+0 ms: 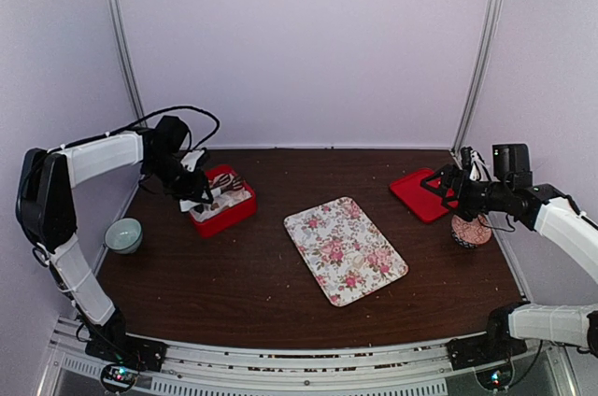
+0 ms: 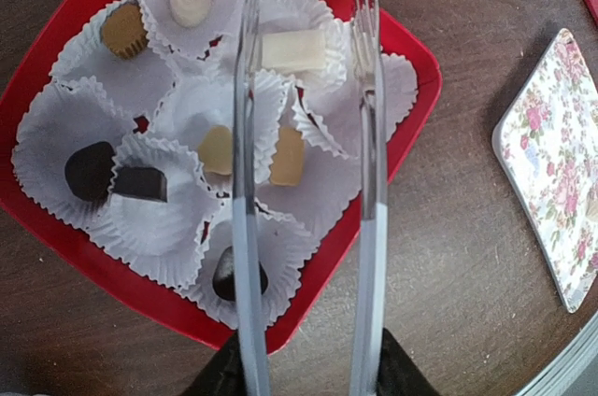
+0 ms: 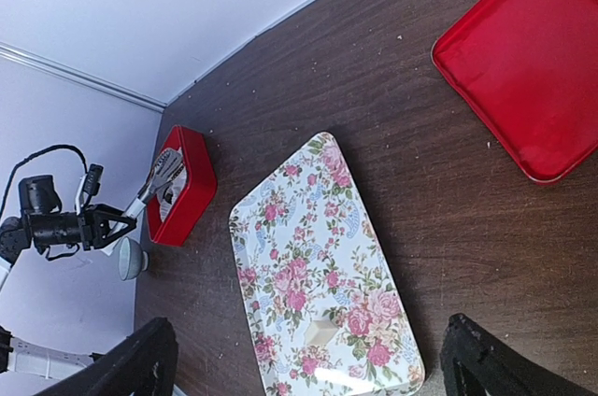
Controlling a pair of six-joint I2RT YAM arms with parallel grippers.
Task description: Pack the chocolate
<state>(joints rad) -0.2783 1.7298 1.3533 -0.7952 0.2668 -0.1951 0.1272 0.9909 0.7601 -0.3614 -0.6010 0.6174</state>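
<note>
The chocolate [image 2: 216, 149] is seen in white paper cups [image 2: 56, 130] inside a red box [image 2: 411, 69] at the left rear of the desk [image 1: 234, 284]: three dark lumps, several tan and pale ones. One further pale lump [image 3: 322, 331] is seen on the floral tray [image 3: 308, 256], which lies mid-desk between the box and a red lid [image 3: 523, 69] at the right rear. The left gripper [image 2: 306, 363] is positioned above the box, its jaws clamped on a pair of metal tongs [image 2: 245, 228]. The tong blades are held apart and cross the cups, so that a tan lump and a dark lump are partly hidden behind the left blade. The right gripper [image 3: 313, 359] is held above the desk near the lid, its jaws wide apart and nothing between them. A pale bowl [image 1: 123, 234] is seen at the left edge beside the left arm. A patterned bowl [image 1: 470, 231] is partly covered by the right arm.
</note>
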